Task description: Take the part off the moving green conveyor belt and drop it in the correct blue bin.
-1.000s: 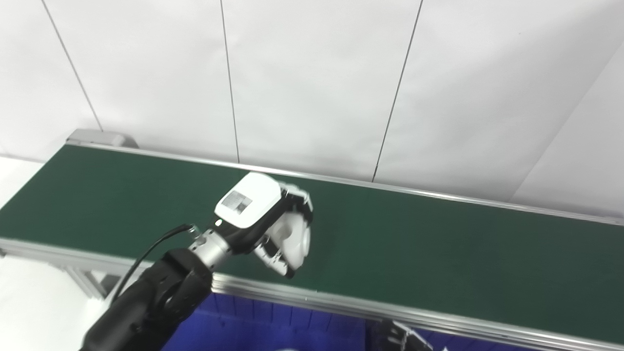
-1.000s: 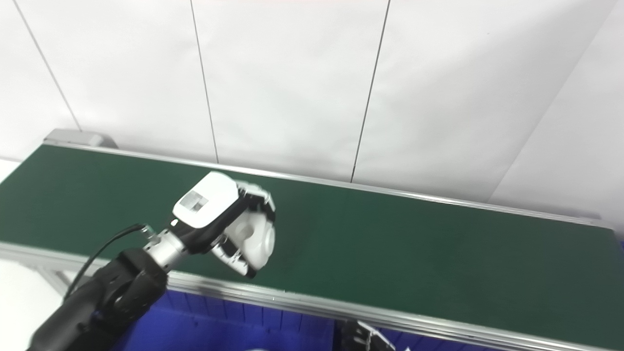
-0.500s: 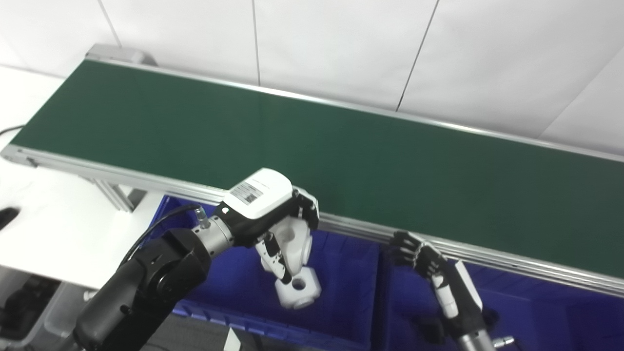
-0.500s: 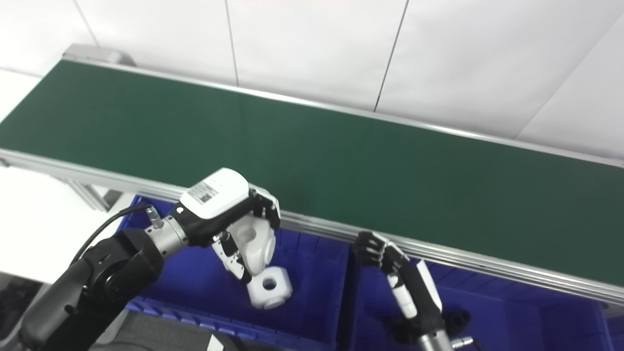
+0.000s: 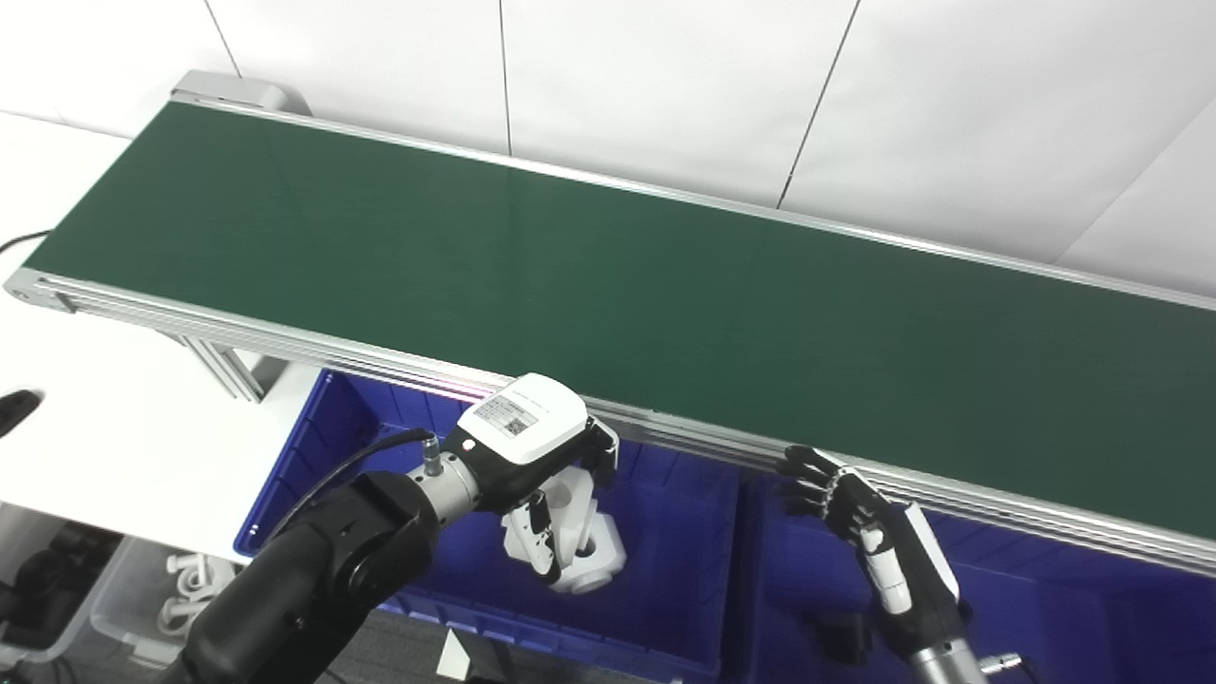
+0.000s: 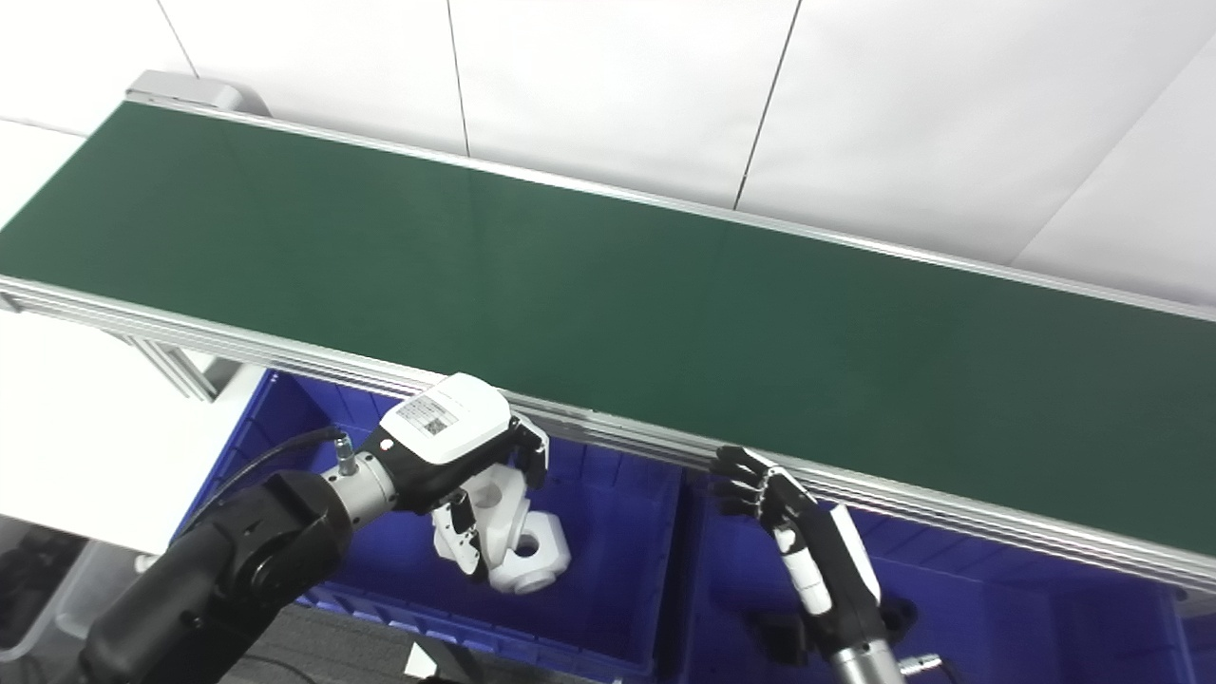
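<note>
Over the left blue bin (image 5: 665, 532), the left hand (image 5: 537, 456) is hanging with its white back plate facing up and its fingers (image 5: 543, 532) curling downward around a white part (image 5: 575, 518). The fingers are actually gripping the part, not merely touching it. A second white part (image 6: 532, 560), blocky with a round hole, is lying on the bin floor directly beneath the hand, touching or just beside the first part. A black cable (image 5: 328, 475) is running from the wrist back along the dark forearm.

The right hand (image 5: 874, 532) is standing over the right blue bin (image 5: 1045, 608), fingers spread apart and pointing up toward the conveyor's near rail, holding nothing. Small dark objects are lying on that bin's floor, too indistinct to identify.

Both bins are sitting side by side just below the aluminium rail (image 5: 665, 427) of the green conveyor belt (image 5: 608, 285), which is crossing the scene diagonally with no part showing on its surface. A white counter (image 5: 95, 427) is lying to the left of the bins, and white wall panels (image 5: 665, 95) are standing behind the belt.
</note>
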`<state>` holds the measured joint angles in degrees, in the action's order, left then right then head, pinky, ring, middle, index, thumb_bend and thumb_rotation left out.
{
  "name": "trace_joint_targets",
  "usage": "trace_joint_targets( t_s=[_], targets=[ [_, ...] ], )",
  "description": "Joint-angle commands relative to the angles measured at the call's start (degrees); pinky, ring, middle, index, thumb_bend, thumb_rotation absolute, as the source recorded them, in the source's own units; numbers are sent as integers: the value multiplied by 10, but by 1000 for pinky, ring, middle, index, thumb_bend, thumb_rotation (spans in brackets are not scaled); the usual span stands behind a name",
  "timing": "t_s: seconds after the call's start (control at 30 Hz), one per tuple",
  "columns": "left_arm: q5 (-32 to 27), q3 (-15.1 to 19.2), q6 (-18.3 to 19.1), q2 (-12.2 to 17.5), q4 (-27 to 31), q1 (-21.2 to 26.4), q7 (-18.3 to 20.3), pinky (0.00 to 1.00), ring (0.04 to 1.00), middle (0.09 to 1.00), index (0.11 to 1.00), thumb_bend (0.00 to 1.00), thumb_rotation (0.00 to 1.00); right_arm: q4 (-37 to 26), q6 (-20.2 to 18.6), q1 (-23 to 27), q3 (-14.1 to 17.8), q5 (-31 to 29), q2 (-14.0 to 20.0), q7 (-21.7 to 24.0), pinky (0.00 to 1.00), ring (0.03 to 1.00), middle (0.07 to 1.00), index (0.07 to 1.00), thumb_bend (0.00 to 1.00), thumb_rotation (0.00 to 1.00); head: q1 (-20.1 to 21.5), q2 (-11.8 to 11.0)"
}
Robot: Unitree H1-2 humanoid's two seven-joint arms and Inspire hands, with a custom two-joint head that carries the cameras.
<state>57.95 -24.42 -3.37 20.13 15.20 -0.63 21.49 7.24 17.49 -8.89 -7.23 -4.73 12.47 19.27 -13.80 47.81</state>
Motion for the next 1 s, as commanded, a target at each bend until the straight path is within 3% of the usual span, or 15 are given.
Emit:
trace_joint_targets(
  t_s=[0.0, 0.27, 0.33, 0.37, 0.43, 0.47, 0.53, 0.57, 0.97],
  targets=[
    [15, 8, 8, 0, 14, 17, -5, 399, 411, 429, 513, 519, 0, -15, 3, 7, 4, -13, 4, 4, 704, 747, 792, 812, 891, 987, 0, 0],
    [36, 6, -4, 2, -11, 17, -28, 432, 456, 464, 504, 522, 0, -13, 3, 8, 4, -12, 3, 6, 702, 746, 795, 814, 881, 984, 2, -4],
    [53, 2, 1, 6, 1, 17, -13, 445, 470, 463, 508, 523, 0, -15, 2, 7, 4, -9, 3, 4, 705, 748, 795, 814, 882, 985, 2, -4],
    [64, -1, 8, 7, 11, 16, 4, 476, 513, 549, 500, 522, 45, -16, 0, 6, 4, -9, 3, 4, 709, 750, 795, 814, 883, 985, 2, -4],
    [75, -3, 16, 9, 30, 15, 43, 577, 639, 687, 638, 860, 344, -16, 2, 6, 3, -10, 3, 5, 712, 750, 794, 816, 884, 984, 3, -4],
    [73, -3, 19, 10, 37, 15, 61, 657, 711, 744, 690, 929, 447, -15, 3, 6, 3, -11, 3, 5, 711, 750, 794, 816, 877, 984, 3, -4],
    [62, -1, 18, 14, 47, 15, 84, 851, 854, 856, 791, 990, 604, -17, 1, 5, 3, -9, 3, 4, 714, 750, 793, 816, 883, 990, 4, -4],
    [57, 0, 15, 15, 49, 16, 87, 902, 894, 890, 824, 998, 650, -18, 1, 5, 3, -8, 3, 4, 716, 750, 795, 816, 886, 992, 4, -4],
    [36, 0, 6, 18, 66, 20, 123, 905, 903, 906, 871, 1000, 682, -20, 1, 6, 3, -12, 3, 6, 705, 749, 798, 816, 874, 987, 5, -2]
  ],
)
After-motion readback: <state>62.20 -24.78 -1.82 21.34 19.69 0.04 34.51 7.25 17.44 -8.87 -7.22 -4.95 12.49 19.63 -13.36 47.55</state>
